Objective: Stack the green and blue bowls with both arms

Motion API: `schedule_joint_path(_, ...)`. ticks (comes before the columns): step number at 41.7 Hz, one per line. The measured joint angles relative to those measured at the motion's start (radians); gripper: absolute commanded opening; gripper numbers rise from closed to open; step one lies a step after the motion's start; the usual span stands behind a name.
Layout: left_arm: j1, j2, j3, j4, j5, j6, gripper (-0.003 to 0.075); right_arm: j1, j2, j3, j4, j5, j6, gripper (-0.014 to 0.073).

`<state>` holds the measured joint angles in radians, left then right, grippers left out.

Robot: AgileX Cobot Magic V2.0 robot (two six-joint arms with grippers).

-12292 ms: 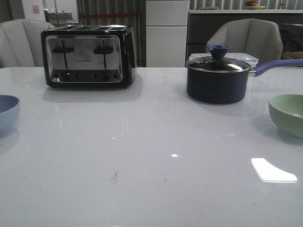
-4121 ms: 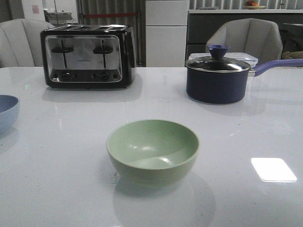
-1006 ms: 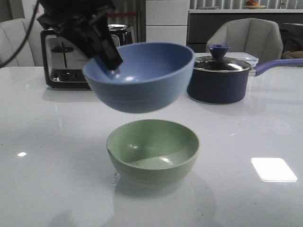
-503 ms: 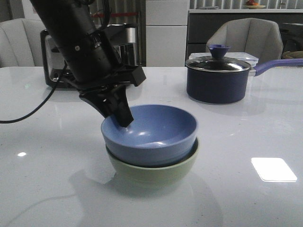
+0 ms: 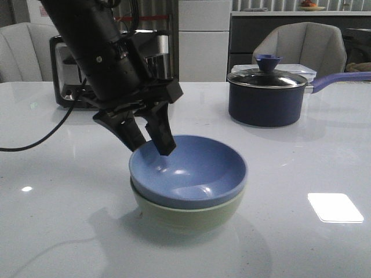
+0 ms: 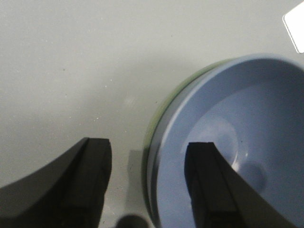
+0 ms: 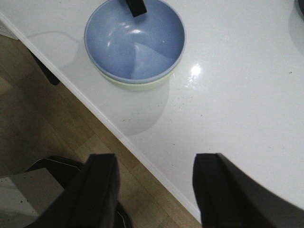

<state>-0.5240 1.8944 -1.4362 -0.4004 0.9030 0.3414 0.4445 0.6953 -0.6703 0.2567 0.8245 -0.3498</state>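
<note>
Blue sits inside green now: the periwinkle blue bowl (image 5: 188, 171) is nested in the pale green bowl (image 5: 185, 213), and only a band of the green one shows under its rim. The pair stands on the white glossy counter (image 5: 301, 174), toward its near side and about in the middle. The left end effector (image 5: 152, 134) is spread wide over the left rim of the blue bowl; one finger points down inside the bowl, the other is outside, and in the left wrist view the rim passes between the two fingers without touching either. The right end effector (image 7: 154, 190) is also wide apart and holds nothing; it hangs beyond the counter edge, above the wooden floor (image 7: 57, 128), well away from the bowls. Behind the stack stands a dark navy saucepan (image 5: 266, 95) with a lid and a long handle on the right, and a black and silver toaster (image 5: 69, 75) on the left, partly hidden by the left arm (image 5: 95, 52).
</note>
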Motion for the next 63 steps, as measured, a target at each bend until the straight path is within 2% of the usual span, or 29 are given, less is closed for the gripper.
schedule_joint_path(11, 0.000, -0.248, 0.012, 0.027, 0.022, 0.000, 0.0437, 0.000, 0.000, 0.000, 0.000, 0.000, 0.000, 0.0466)
schedule_joint_path(23, -0.021, -0.566, 0.228, 0.107, 0.040, -0.012, 0.0437, 0.000, 0.000, 0.000, 0.000, 0.000, 0.000, 0.0466)
schedule_joint_path(28, -0.022, -0.696, 0.341, 0.185, 0.046, -0.074, 0.0437, 0.000, 0.000, 0.000, 0.000, 0.000, 0.000, 0.0466)
schedule_joint_path(38, -0.022, -0.972, 0.541, 0.417, 0.042, -0.293, 0.0437, 0.000, 0.000, 0.000, 0.000, 0.000, 0.000, 0.0466)
schedule_joint_path(47, -0.022, -1.225, 0.667, 0.442, 0.026, -0.341, 0.0437, -0.004, 0.000, 0.000, -0.010, 0.001, 0.016, 0.0466)
schedule_joint_path(54, -0.022, -1.328, 0.710, 0.442, -0.002, -0.347, 0.0437, -0.065, -0.002, 0.000, -0.092, 0.009, 0.160, 0.0466)
schedule_joint_path(63, -0.022, -1.345, 0.716, 0.443, -0.002, -0.347, 0.0418, -0.094, -0.032, 0.007, -0.115, 0.024, 0.197, 0.0464)
